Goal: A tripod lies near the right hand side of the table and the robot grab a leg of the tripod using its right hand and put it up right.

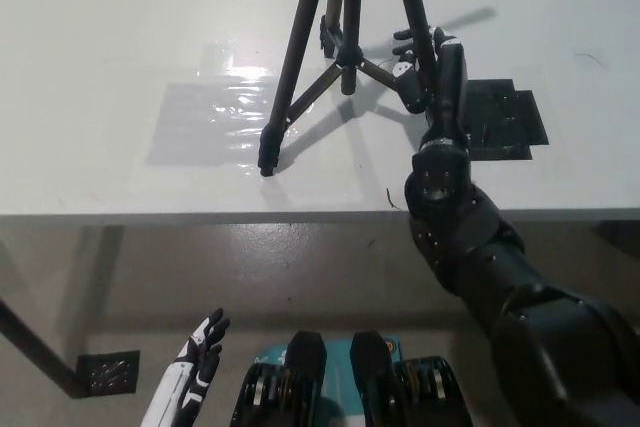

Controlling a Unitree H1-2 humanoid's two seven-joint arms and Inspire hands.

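1. The white left hand rests low at the near left, below the table edge and well apart from everything on the table, with its fingers spread and nothing in them.
2. The white table fills the far half of the view, and its near edge runs straight across the middle.
3. A glossy clear patch lies flat on the table left of centre and catches a bright glare at its far side.
4. The tripod stands upright on the table at centre, its legs spread; the tops of the legs run out of the picture at the far edge.
5. The tripod's left leg slants down toward the near left, and its foot sits on the table at the right edge of the glossy patch.
6. The black right hand is at the tripod's right leg, fingers partly open behind the leg.
7. The right arm reaches in from the near right, across the table edge.
8. A dark flat mat lies on the table just right of the right hand, partly hidden behind the wrist.
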